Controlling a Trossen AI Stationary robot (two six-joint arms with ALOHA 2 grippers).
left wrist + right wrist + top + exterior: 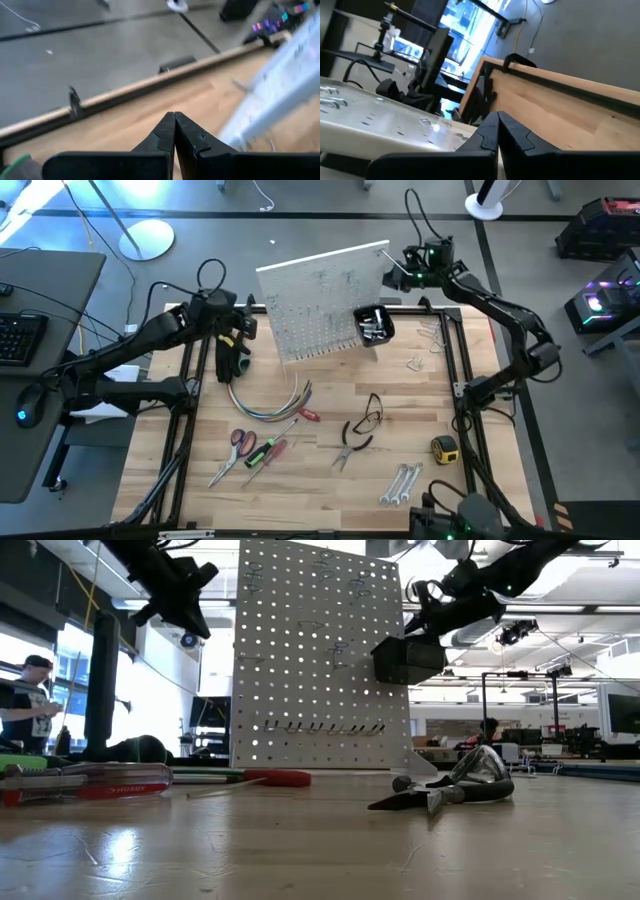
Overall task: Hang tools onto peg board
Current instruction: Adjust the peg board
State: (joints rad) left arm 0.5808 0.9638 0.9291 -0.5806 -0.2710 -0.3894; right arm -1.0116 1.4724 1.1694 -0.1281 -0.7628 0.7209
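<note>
Wooden table (330, 480): tools unhung. Both my grippers, left (243, 330) and right (392, 273), flank the peg board (320, 300), shut, empty. I should open wide before descending on the scissors (240, 442).

A robotics lab or workshop is shown. A wooden table (330, 450) framed in black metal is set on a grey floor, and a desk with a keyboard (20, 338) and mouse (27, 408) is placed beside it. Further workbenches and equipment under ceiling lights (an open hall) are seen behind, where a person (25, 705) is standing.
</note>
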